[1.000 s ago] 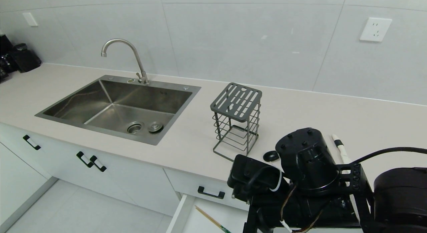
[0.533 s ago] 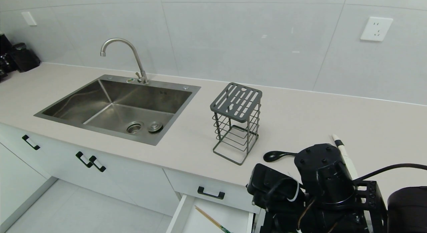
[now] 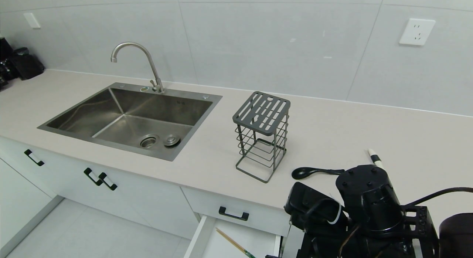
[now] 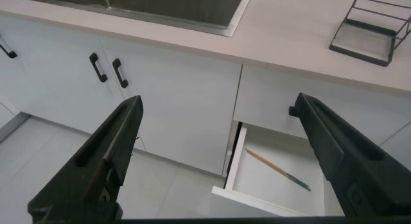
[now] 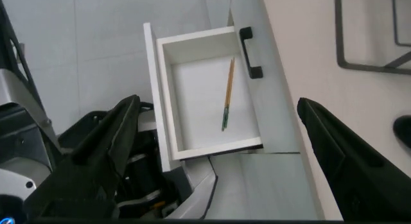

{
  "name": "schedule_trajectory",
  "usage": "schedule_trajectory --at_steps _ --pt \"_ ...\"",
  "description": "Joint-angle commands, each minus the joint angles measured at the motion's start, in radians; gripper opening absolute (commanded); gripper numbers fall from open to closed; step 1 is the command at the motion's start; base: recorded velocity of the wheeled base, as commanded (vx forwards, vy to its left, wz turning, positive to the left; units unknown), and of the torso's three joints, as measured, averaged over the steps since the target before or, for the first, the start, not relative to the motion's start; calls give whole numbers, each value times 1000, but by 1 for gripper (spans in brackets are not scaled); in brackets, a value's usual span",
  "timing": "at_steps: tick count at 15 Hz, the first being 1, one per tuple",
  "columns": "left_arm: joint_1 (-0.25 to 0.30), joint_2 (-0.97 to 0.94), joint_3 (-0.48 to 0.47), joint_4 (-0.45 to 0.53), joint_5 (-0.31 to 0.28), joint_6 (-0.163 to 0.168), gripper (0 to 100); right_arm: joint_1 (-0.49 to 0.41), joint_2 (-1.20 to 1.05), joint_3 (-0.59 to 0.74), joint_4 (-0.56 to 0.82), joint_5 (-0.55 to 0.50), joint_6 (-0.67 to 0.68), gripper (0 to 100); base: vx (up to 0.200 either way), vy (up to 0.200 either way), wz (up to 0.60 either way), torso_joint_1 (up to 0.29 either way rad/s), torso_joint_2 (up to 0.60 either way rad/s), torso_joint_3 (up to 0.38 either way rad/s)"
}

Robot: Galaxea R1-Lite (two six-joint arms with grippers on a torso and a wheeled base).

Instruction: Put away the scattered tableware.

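Right arm (image 3: 366, 202) has pulled back and sunk toward the front edge of the counter (image 3: 332, 128) over the last second. The handle of the black spoon (image 3: 312, 172), covered before, now lies in plain view.

Right gripper (image 5: 217, 105): fingers spread wide, empty, above the open drawer (image 5: 164, 89). Left gripper (image 4: 217, 102): also wide, empty, out in front of the cabinets.

A pair of chopsticks lies on the drawer floor. The spoon rests near the counter's front edge beside the wire rack (image 3: 263, 134), with a white-handled utensil (image 3: 375, 159) near it, apart.

Reading: one pair stowed, two pieces still out. The spoon looks the easier next pick.
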Motion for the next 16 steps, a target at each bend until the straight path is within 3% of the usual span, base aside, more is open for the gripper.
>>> schedule_trajectory --at_steps 1,8,10,16 --pt "1 0 0 0 0 0 100 -45 -19 22 0 -16 2 100 0 0 0 0 0 0" --pt "1 0 0 0 0 0 100 -267 -39 94 -14 -53 -9 100 0 0 0 0 0 0" --pt "1 0 0 0 0 0 100 -336 -44 98 -15 -43 -72 100 0 0 0 0 0 0" --pt "1 0 0 0 0 0 100 -417 80 12 -57 9 -146 100 0 0 0 0 0 0"
